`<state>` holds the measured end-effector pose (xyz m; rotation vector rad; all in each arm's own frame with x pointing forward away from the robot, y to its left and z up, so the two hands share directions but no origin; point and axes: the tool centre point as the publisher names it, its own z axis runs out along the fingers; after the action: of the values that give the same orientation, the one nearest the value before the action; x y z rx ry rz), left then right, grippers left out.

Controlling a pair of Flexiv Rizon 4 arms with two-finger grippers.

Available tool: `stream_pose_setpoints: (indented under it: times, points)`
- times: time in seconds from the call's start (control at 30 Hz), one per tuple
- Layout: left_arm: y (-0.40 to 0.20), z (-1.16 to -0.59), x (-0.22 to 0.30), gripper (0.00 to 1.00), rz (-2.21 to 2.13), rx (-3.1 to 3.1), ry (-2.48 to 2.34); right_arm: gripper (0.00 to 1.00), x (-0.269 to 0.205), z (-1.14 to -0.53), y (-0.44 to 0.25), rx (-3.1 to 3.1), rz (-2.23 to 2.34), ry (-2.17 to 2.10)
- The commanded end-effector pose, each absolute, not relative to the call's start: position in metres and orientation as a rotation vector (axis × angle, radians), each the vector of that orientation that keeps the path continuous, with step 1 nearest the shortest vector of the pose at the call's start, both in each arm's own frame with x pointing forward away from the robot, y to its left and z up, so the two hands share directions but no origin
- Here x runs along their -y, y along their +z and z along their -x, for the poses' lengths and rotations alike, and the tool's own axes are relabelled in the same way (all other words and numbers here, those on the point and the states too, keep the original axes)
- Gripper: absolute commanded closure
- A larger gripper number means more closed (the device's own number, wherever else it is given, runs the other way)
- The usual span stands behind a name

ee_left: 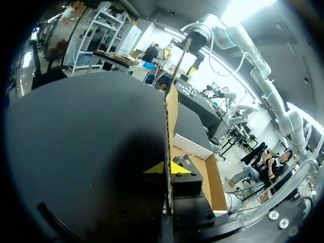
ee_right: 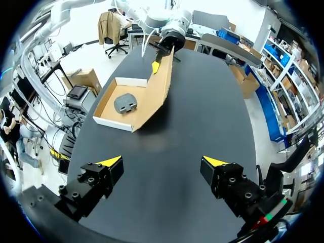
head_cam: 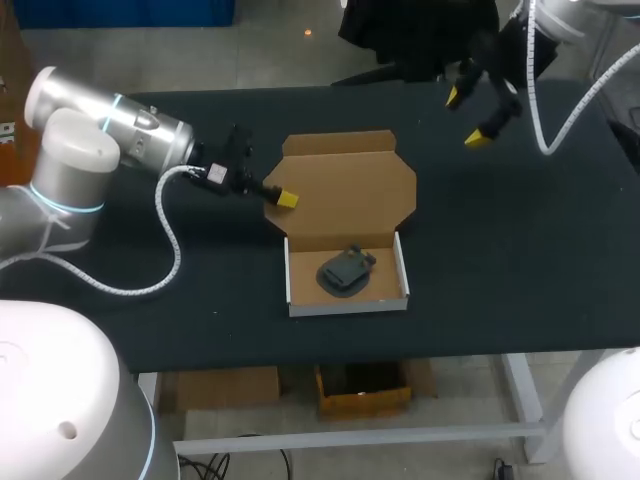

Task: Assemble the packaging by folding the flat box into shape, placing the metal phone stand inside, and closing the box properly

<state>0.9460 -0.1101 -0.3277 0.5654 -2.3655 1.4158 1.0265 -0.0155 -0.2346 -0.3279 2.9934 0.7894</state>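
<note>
Cardboard box [head_cam: 345, 215] at mid-table [head_cam: 520, 260]: tray [head_cam: 348, 305] formed, lid [head_cam: 350, 185] open and tilted up. Metal phone stand [head_cam: 346, 270] lies inside the tray. Left gripper [head_cam: 284, 197] is clamped on the lid's left edge (cardboard seen edge-on between its fingers). Right gripper [head_cam: 470, 117] hangs over the far right of the table, fingers apart, holding nothing.

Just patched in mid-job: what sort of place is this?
Probably a robot lab workbench: a dark table, my left claw shut on the lid of the cardboard box, my right claw open above the table, and the phone stand lying in the box.
</note>
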Motion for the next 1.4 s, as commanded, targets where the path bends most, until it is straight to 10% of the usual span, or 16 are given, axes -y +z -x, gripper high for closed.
stream_pose_setpoints:
  times: [0.03,1.4]
  points:
    - [-0.324,-0.937,0.111,1.00,-0.552,2.393,1.442,0.00,0.012,-1.025,-0.228,-2.998,0.337,0.774]
    - [-0.326,-0.924,0.111,1.00,-0.197,2.653,1.644,0.00,-0.024,-1.027,-0.199,-3.039,0.322,0.604]
